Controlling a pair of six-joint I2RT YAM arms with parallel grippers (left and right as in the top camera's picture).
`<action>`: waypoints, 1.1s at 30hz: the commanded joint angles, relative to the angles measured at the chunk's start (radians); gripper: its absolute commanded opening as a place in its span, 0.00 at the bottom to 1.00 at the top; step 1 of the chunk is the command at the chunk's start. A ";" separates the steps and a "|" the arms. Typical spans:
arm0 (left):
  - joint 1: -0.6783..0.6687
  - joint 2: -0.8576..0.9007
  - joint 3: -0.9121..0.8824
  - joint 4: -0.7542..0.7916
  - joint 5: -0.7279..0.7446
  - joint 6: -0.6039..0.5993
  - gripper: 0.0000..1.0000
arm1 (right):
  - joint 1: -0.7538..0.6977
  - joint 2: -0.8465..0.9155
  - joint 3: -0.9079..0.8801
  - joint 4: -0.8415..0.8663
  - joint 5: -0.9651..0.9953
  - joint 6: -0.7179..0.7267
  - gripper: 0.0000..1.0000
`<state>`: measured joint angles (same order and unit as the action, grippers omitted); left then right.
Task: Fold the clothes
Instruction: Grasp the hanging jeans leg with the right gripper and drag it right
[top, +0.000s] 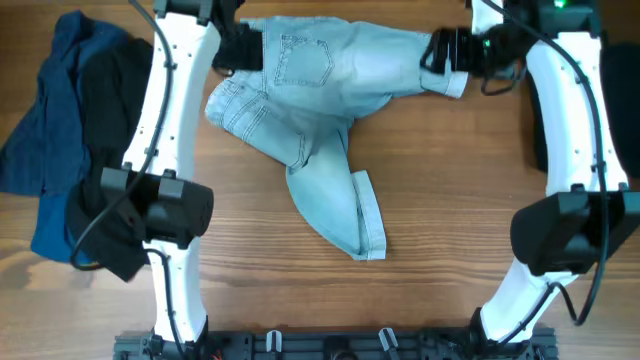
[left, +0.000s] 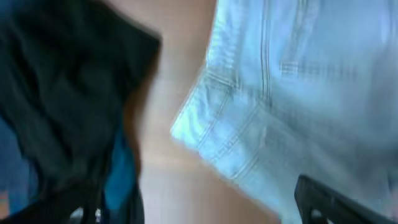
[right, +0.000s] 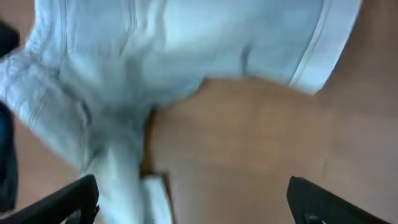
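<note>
Pale-blue denim shorts (top: 320, 110) lie crumpled at the back middle of the wooden table (top: 450, 220), a back pocket up and one cuffed leg pointing to the front. My left gripper (top: 245, 50) hovers at their left waist edge. In the left wrist view it (left: 202, 211) is open, with bare wood between the fingers and the shorts (left: 298, 93) beside them. My right gripper (top: 440, 52) is at the right cuff. In the right wrist view it (right: 193, 205) is open above the shorts (right: 155, 56) and holds nothing.
A royal-blue garment (top: 50, 130) and a black one (top: 110, 110) lie heaped at the table's left; the black one also shows in the left wrist view (left: 62, 81). A dark thing (top: 538, 130) lies at the right edge, partly behind my right arm.
</note>
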<state>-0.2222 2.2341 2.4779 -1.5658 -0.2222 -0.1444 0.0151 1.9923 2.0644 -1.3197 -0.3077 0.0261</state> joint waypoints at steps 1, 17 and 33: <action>0.007 -0.010 0.010 -0.079 0.088 -0.050 1.00 | 0.011 0.012 0.004 -0.098 -0.046 0.001 0.95; 0.046 -0.188 0.010 -0.111 0.098 -0.069 1.00 | 0.321 -0.108 -0.220 -0.141 0.076 0.141 0.91; 0.072 -0.188 0.010 -0.082 0.103 -0.070 1.00 | 0.373 -0.105 -0.806 0.571 0.108 0.214 0.63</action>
<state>-0.1486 2.0449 2.4802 -1.6489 -0.1307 -0.2008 0.3931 1.8809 1.3209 -0.8368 -0.2157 0.2249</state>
